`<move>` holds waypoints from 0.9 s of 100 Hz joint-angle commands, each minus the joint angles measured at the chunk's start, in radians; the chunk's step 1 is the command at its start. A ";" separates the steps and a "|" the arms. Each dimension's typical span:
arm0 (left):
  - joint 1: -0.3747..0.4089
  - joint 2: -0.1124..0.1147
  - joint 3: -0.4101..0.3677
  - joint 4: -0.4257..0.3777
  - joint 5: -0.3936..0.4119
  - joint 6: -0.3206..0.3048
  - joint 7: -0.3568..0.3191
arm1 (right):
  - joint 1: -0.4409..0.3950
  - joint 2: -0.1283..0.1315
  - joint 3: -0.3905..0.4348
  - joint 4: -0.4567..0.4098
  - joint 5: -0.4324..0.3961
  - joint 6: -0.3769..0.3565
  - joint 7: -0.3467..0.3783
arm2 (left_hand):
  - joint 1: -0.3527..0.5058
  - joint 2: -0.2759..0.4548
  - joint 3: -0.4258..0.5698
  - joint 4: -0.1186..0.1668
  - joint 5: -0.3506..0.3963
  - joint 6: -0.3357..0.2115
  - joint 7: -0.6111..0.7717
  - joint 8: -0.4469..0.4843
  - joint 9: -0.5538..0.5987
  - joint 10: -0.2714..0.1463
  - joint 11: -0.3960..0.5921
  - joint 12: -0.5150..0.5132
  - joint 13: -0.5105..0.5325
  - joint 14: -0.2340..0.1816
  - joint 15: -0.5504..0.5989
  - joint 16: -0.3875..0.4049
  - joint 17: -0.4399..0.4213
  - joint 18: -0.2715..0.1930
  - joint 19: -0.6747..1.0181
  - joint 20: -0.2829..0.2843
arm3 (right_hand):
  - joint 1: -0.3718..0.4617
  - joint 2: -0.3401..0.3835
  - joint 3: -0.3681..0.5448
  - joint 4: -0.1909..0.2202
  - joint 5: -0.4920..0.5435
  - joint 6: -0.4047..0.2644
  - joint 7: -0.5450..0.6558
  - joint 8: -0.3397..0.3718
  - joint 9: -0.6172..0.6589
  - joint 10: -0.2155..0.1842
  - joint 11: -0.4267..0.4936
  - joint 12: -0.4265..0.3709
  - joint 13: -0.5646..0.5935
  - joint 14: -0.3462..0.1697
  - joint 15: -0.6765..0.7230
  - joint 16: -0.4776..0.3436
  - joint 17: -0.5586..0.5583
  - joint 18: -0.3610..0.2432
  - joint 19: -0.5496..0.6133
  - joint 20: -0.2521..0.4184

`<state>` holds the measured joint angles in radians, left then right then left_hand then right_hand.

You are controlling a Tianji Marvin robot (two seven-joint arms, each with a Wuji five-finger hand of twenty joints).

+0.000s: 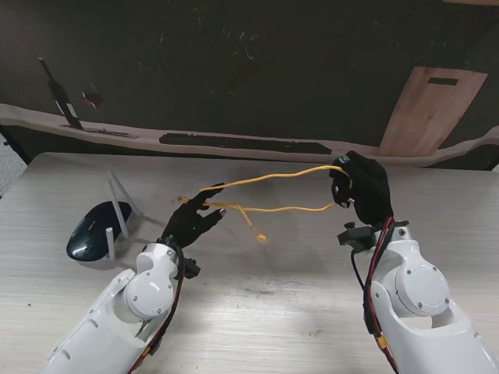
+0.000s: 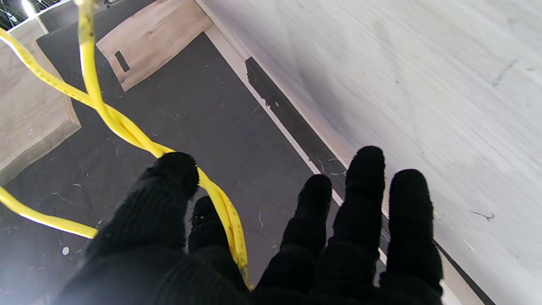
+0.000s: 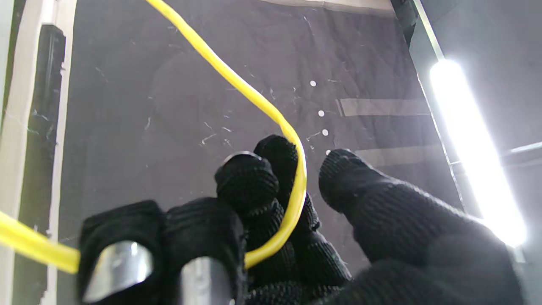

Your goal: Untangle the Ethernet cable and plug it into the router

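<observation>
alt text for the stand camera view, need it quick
Two black-gloved robot hands, left hand and right hand, hold a yellow cable stretched between them above a pale wooden table. One plug end dangles mid-table; a dark router sits at left.

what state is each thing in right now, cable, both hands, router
Ethernet cable: lifted off the table, strung between both hands, one plug end dangling free.
left hand: part open, the cable looped loosely between its fingers.
right hand: shut on the cable.
router: on the table, nothing plugged in.
</observation>
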<state>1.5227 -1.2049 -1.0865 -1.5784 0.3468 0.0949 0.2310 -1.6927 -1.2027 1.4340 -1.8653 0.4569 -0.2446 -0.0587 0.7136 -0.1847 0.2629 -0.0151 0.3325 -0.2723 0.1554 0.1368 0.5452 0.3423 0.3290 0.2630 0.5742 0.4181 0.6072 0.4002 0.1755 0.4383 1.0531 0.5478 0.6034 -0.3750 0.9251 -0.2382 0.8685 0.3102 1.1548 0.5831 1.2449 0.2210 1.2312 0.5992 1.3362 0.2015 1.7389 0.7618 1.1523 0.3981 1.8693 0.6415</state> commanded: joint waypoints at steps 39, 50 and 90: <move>0.001 0.042 -0.009 -0.009 0.051 0.037 -0.123 | 0.008 -0.009 0.050 0.025 -0.055 -0.095 -0.053 | -0.092 -0.122 0.147 0.014 -0.198 0.259 -0.211 -0.157 -0.042 0.005 0.027 0.031 0.078 0.075 0.034 0.014 0.076 -0.001 0.057 0.041 | -0.021 -0.021 0.024 0.008 0.016 -0.091 0.095 0.001 0.134 0.111 0.177 0.012 -0.025 -0.206 0.029 0.021 0.018 -0.012 0.112 -0.013; 0.003 0.039 -0.008 -0.015 0.050 0.057 -0.117 | 0.010 -0.008 0.064 0.025 -0.077 -0.116 -0.059 | -0.089 -0.121 0.150 0.012 -0.199 0.312 -0.211 -0.156 -0.059 0.020 0.024 0.030 0.072 0.086 0.030 0.012 0.072 0.001 0.052 0.039 | -0.021 -0.022 0.024 0.008 0.016 -0.091 0.096 -0.001 0.134 0.110 0.177 0.011 -0.024 -0.207 0.028 0.021 0.018 -0.013 0.112 -0.014; -0.002 0.026 0.000 0.012 0.052 0.021 -0.058 | -0.016 0.000 0.051 -0.036 -0.110 -0.055 -0.043 | -0.074 -0.104 0.145 0.011 -0.194 0.353 -0.191 -0.140 -0.343 -0.046 -0.047 -0.015 -0.110 0.066 -0.082 -0.027 -0.087 -0.034 -0.106 -0.040 | -0.023 -0.023 0.025 0.007 0.015 -0.095 0.100 -0.004 0.134 0.106 0.178 0.009 -0.024 -0.211 0.028 0.021 0.018 -0.018 0.112 -0.016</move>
<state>1.5195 -1.1744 -1.0866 -1.5753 0.4138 0.1351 0.1811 -1.7041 -1.2012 1.4998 -1.8889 0.3355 -0.3073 -0.1252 0.6451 -0.2892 0.4035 -0.0142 0.1790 0.0541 -0.0295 -0.0054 0.2448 0.3389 0.2957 0.2672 0.5031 0.4181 0.5499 0.3880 0.1290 0.4205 0.9918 0.5408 0.6034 -0.3766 0.9362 -0.2382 0.8657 0.2441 1.2287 0.5763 1.2455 0.2195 1.2312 0.5977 1.3363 0.1995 1.7390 0.7621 1.1523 0.4004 1.8689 0.6388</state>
